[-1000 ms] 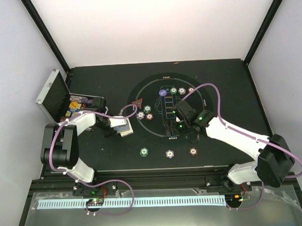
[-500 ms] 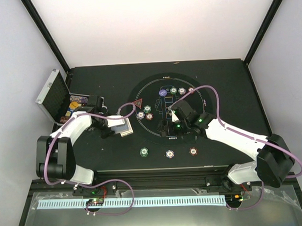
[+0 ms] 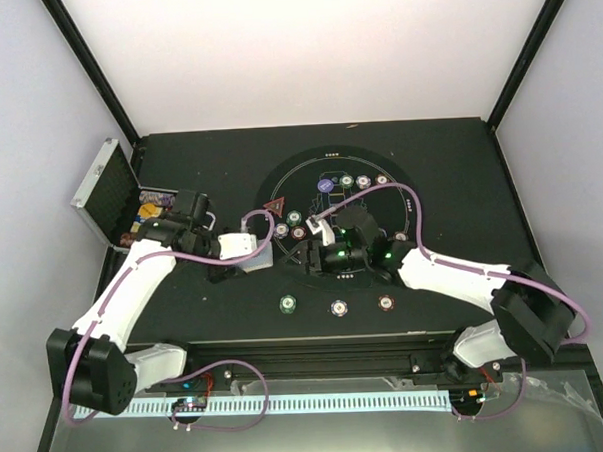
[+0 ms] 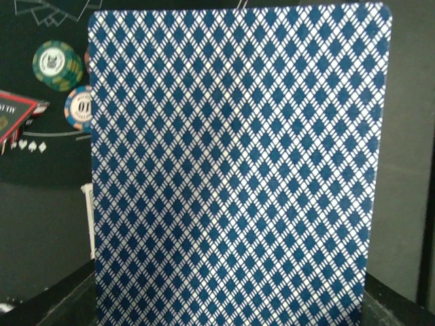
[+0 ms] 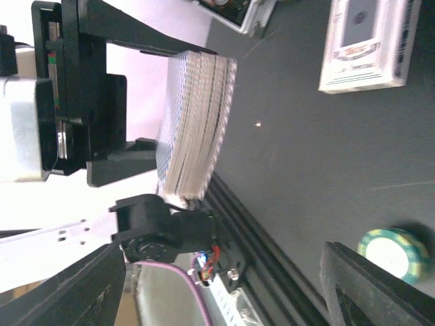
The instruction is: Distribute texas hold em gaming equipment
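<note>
We find the deck of cards (image 4: pixel 231 170) clamped between the jaws of the left gripper (image 3: pixel 245 250). It is held above the table (image 3: pixel 450 179). Its blue diamond-patterned back faces that gripper's wrist camera and fills most of that view. The jaws press on the deck from both sides.

We note the right gripper (image 3: pixel 305 256) near the deck and pointed at its edge, apart from it. Its jaws are spread wide with nothing between them. A green chip (image 5: pixel 391 252) lies on the table just beside one of its fingers (image 5: pixel 370 288).

Past the left jaws, beyond the deck's edge, we see two chips (image 4: pixel 58 64) and the red triangle marker (image 4: pixel 17 115) lying on the mat (image 3: pixel 300 186). The silver case (image 3: pixel 105 190) stands open behind the left gripper, well apart from the deck.
</note>
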